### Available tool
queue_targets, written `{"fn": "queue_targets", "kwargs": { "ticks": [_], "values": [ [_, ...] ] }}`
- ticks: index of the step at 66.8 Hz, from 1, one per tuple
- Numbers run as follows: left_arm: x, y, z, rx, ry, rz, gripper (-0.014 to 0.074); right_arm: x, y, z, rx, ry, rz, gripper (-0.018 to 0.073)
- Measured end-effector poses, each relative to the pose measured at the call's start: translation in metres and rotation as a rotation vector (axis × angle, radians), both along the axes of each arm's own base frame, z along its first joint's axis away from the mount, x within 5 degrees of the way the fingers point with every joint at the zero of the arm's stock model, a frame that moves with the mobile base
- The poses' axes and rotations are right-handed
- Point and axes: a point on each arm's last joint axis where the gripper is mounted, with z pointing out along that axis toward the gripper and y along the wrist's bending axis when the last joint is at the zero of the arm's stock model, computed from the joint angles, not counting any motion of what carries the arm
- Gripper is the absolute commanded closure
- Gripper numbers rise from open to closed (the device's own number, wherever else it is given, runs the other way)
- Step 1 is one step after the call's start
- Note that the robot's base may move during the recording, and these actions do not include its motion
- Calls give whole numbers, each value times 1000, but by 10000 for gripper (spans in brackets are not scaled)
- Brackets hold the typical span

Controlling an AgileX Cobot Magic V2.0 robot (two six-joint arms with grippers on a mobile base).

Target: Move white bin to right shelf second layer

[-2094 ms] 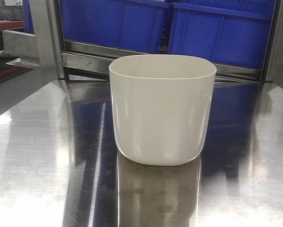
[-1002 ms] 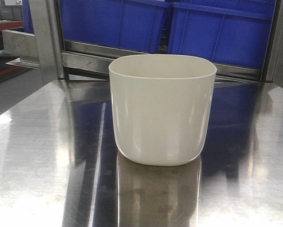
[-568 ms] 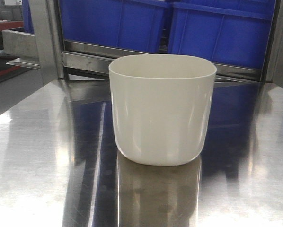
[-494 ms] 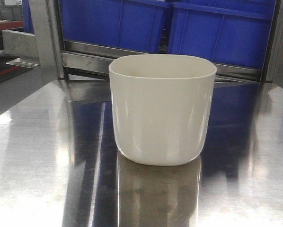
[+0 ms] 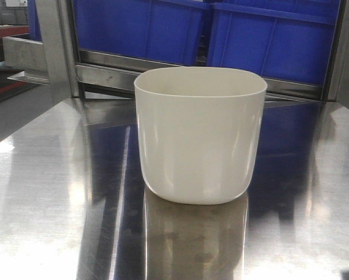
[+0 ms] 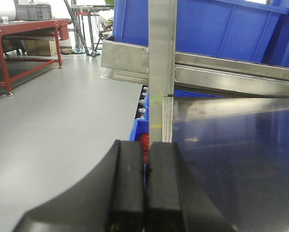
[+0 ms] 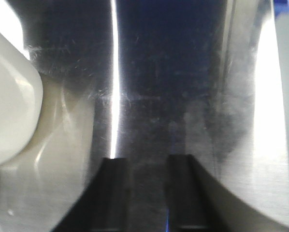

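The white bin [image 5: 201,140] stands upright and empty on a shiny steel tabletop [image 5: 46,204], in the middle of the front view. In the right wrist view its rounded edge [image 7: 9,111] shows at the far left. My right gripper [image 7: 147,162] is open and empty, over the steel surface to the right of the bin and apart from it. My left gripper [image 6: 147,145] is shut and empty, at the table's left edge beside a steel post [image 6: 161,58]. Part of a lower level with roller lanes is in view.
Large blue crates [image 5: 268,41] sit on a steel rack right behind the bin. A steel upright [image 5: 55,46] stands at the back left. Left of the table is open grey floor [image 6: 52,121] with a red workbench [image 6: 23,29] far off.
A small dark tip has come into the bottom right corner of the front view. The bin has not moved.
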Motion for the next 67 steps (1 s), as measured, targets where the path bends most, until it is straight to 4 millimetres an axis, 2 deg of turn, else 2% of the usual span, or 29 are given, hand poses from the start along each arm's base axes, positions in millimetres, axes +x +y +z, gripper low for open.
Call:
{"fn": "queue_targets", "kwargs": {
  "ticks": [16, 30, 40, 51, 67],
  "values": [
    [0, 0, 0, 0, 0, 0, 512, 36, 49, 40, -47, 103, 50, 178],
    [0, 0, 0, 0, 0, 0, 512, 68, 81, 54, -132, 266, -5, 178],
    [0, 0, 0, 0, 0, 0, 512, 85, 97, 65, -149, 291, -19, 178],
    [0, 0, 0, 0, 0, 0, 512, 99, 112, 67, -128, 300, -14, 178],
    [0, 0, 0, 0, 0, 0, 512, 111, 125, 53, -108, 328, -3, 178]
  ]
}}
